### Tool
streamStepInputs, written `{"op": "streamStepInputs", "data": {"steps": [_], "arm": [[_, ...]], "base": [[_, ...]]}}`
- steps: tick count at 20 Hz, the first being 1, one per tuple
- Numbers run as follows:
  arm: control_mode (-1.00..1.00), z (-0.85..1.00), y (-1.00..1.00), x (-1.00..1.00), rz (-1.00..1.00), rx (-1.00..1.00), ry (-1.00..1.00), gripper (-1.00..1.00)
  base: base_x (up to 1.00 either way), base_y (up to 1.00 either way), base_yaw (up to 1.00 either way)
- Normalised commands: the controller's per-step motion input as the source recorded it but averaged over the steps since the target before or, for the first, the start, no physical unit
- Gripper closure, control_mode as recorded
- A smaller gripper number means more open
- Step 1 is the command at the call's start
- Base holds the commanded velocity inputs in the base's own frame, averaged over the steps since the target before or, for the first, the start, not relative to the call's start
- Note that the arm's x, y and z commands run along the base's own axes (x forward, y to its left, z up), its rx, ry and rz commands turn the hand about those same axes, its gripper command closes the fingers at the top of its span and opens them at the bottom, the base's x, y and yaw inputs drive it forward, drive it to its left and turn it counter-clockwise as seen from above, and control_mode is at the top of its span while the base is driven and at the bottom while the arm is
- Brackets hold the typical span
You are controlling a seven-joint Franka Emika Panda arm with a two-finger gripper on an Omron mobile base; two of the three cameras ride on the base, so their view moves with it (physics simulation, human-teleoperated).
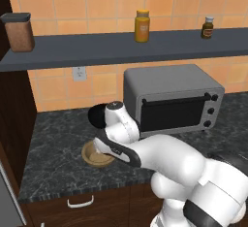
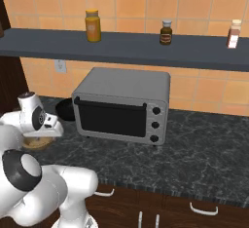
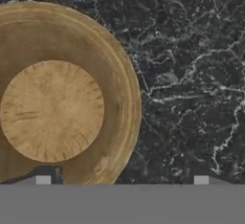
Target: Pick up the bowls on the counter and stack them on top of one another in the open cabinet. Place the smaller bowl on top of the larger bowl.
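One hand (image 3: 122,181) over (tan) bowl (image 3: 52,98).

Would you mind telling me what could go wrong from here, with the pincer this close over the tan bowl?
1. In the hand view the tan bowl sits off to one side of the pincer, with one fingertip at its rim, so closing now may clip the rim and tip or push it.
2. The black bowl stands just behind the arm beside the toaster oven; a wide swing up toward the shelf might knock it.
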Motion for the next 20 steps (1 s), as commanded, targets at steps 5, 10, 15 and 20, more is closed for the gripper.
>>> {"op": "streamStepInputs", "data": {"steps": [5,10,15,20], "arm": [[-1.0,-0.23,0.13,0.32,-0.08,0.05,0.0,-1.0],[-1.0,-0.32,0.14,0.12,-0.07,0.02,0.0,-1.0],[-1.0,-0.26,0.0,0.0,-0.04,0.0,0.0,1.0],[-1.0,0.01,0.0,0.0,-0.01,0.0,-0.02,1.0]], "base": [[0.0,0.0,0.0],[0.0,0.0,0.0],[0.0,0.0,0.0],[0.0,0.0,0.0]]}}
